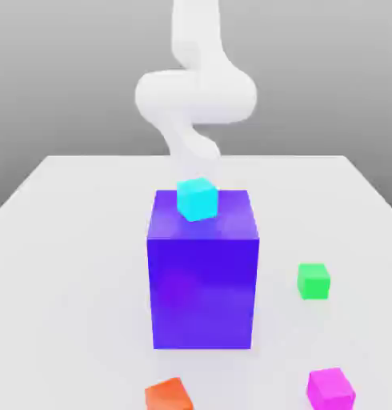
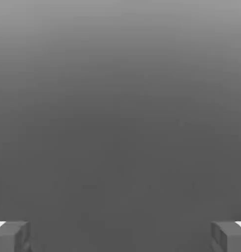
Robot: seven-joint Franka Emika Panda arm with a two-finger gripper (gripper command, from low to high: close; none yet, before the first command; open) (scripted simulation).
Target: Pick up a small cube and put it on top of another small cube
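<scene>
1. The big blue-purple block [image 1: 202,272] stood in the middle of the white table [image 1: 63,264], and I use it as the landmark.
2. A cyan cube [image 1: 197,198] rested on the top face of the block, near its middle.
3. The pink cube [image 1: 330,387] lay on the table, nearer to the camera than the block and toward the exterior view's right.
4. The green cube [image 1: 314,281] sat on the table just beside the block, on the exterior view's right, apart from the pink cube.
5. An orange-red cube [image 1: 168,395] lay in front of the block, close to its lower left corner.
6. The white arm [image 1: 195,92] rose behind the block; its lower end was perhaps hidden by the block.
7. In the hand view the gripper [image 2: 120,236] had its fingers [image 2: 12,236] spread wide apart, with nothing between them.
</scene>
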